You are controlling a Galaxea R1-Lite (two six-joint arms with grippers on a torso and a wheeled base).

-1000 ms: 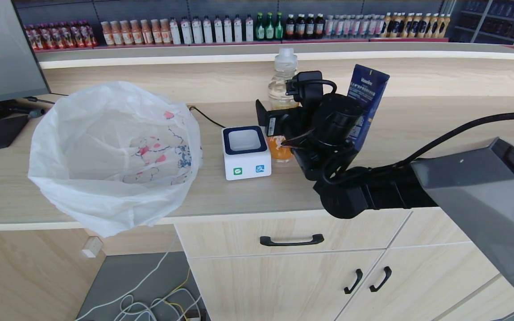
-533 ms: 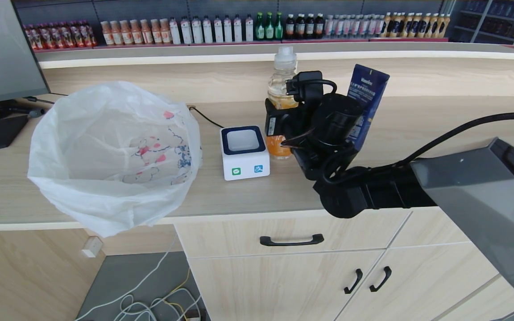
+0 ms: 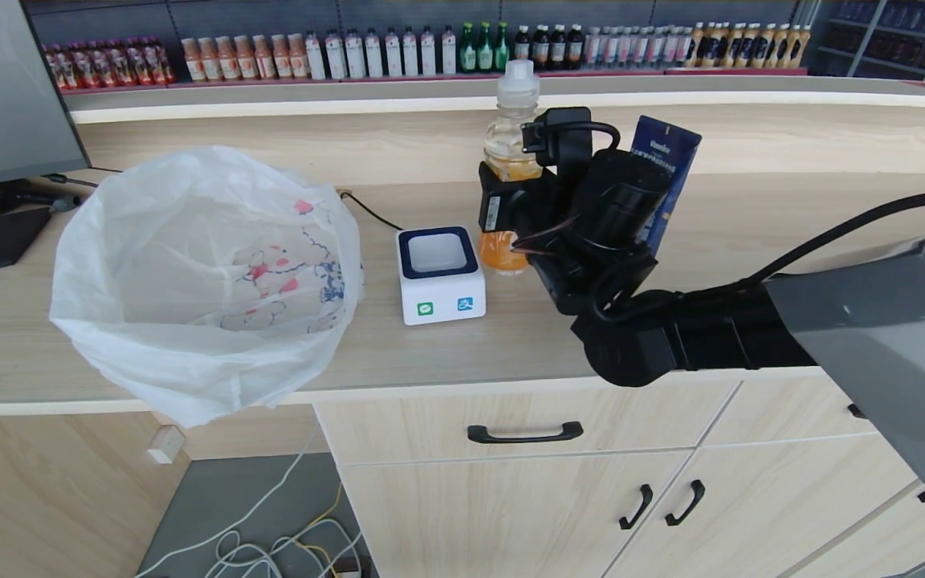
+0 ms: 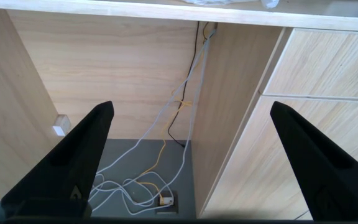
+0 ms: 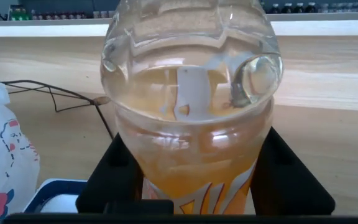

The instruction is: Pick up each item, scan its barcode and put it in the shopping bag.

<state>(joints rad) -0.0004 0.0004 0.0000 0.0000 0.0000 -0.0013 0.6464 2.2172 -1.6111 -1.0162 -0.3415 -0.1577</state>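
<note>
Juice bottle (image 3: 508, 152) sits clenched in my right end effector (image 3: 514, 215) beside the scanner (image 3: 440, 273); scanning, bagging, and the tube (image 3: 666, 172) remain.

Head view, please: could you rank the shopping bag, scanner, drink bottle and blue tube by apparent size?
1. shopping bag
2. drink bottle
3. scanner and blue tube look alike; the arm hides part of the tube.

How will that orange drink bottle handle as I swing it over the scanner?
The bottle looks part full, so its contents will likely slosh and shift the weight. Its smooth clear plastic may slip or flex in the right gripper. Tall and narrow, it could tip when set down.
</note>
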